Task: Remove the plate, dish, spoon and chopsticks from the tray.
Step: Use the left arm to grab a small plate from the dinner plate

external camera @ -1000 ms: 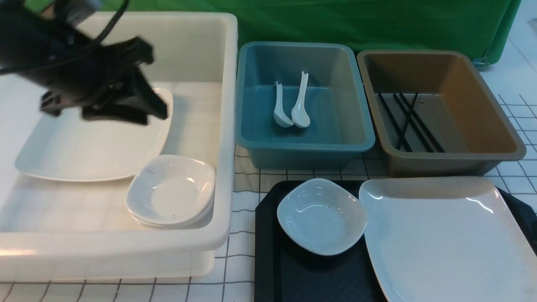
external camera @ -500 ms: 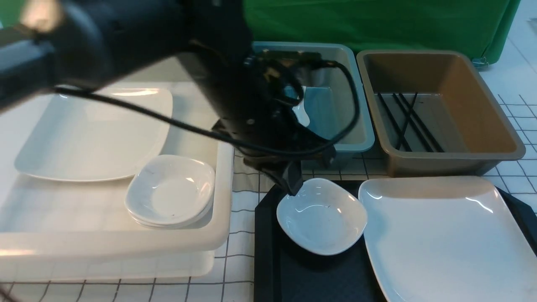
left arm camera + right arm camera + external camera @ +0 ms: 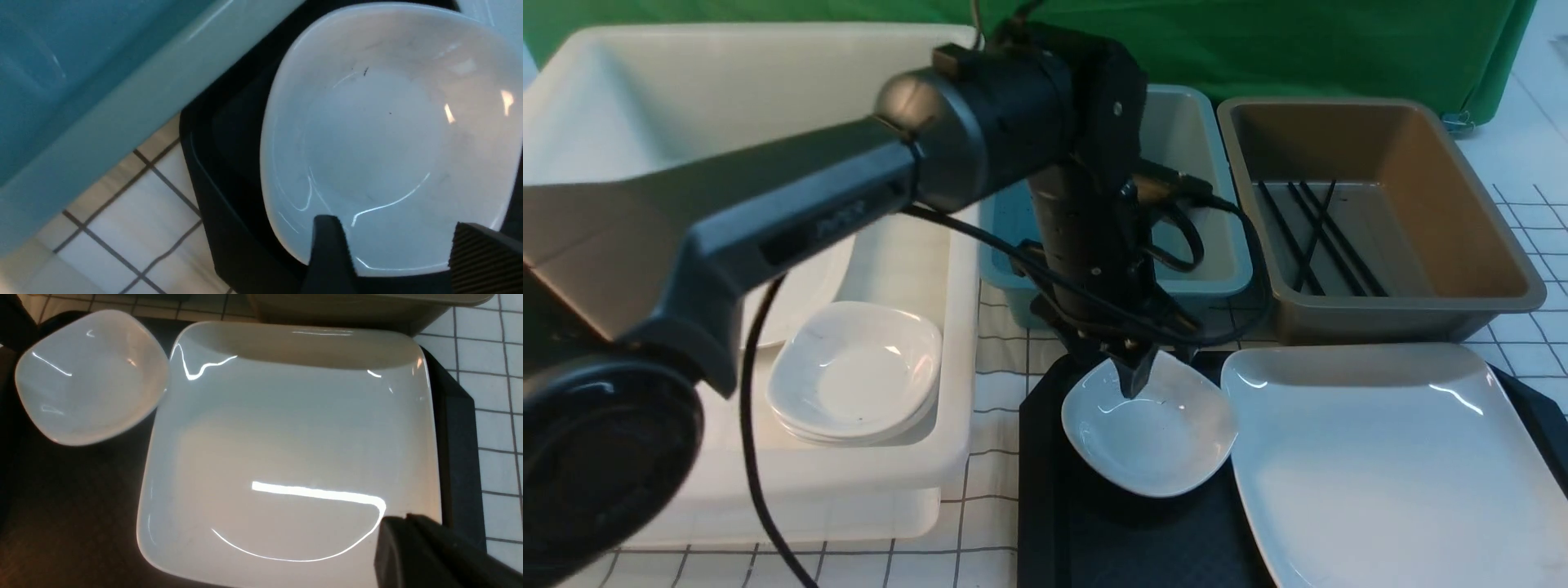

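Observation:
A small white dish (image 3: 1156, 433) sits at the far left of the black tray (image 3: 1045, 498), beside the large white plate (image 3: 1396, 465). My left gripper (image 3: 1134, 377) hangs open over the dish's far rim. In the left wrist view the two fingers (image 3: 329, 253) straddle one edge of the dish (image 3: 388, 134), with nothing gripped. My right gripper (image 3: 402, 526) is shut and empty above a corner of the plate (image 3: 286, 437); it does not show in the front view. Black chopsticks (image 3: 1311, 237) lie in the brown bin (image 3: 1494, 237). Two spoons are hidden behind my left arm.
A big white bin (image 3: 947, 327) on the left holds stacked small dishes (image 3: 854, 371) and another plate, mostly hidden. The blue bin (image 3: 1217, 245) stands behind the tray, crossed by my left arm. A green cloth hangs at the back.
My left arm has swung right from the white bin, across the blue bin, and come down so that its open gripper is at the dish on the tray.

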Robot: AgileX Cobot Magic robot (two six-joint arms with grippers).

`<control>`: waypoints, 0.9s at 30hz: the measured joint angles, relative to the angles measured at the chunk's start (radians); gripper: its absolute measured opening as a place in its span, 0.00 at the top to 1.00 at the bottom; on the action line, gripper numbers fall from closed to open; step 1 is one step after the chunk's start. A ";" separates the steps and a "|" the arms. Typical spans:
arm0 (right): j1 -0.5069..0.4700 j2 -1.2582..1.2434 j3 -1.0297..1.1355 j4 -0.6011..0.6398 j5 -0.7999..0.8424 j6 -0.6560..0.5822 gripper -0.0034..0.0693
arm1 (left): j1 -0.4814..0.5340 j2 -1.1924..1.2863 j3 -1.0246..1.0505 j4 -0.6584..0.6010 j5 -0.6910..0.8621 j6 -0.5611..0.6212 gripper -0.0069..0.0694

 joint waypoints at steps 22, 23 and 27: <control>0.000 0.000 0.000 0.000 0.000 0.000 0.91 | -0.002 0.139 -0.001 0.074 -0.148 0.003 0.25; 0.000 0.000 0.000 0.000 0.000 0.000 0.91 | -0.002 0.144 -0.001 0.074 -0.146 0.002 0.25; 0.000 0.000 0.000 0.000 -0.001 0.000 0.90 | -0.002 0.154 -0.001 0.047 -0.146 0.003 0.25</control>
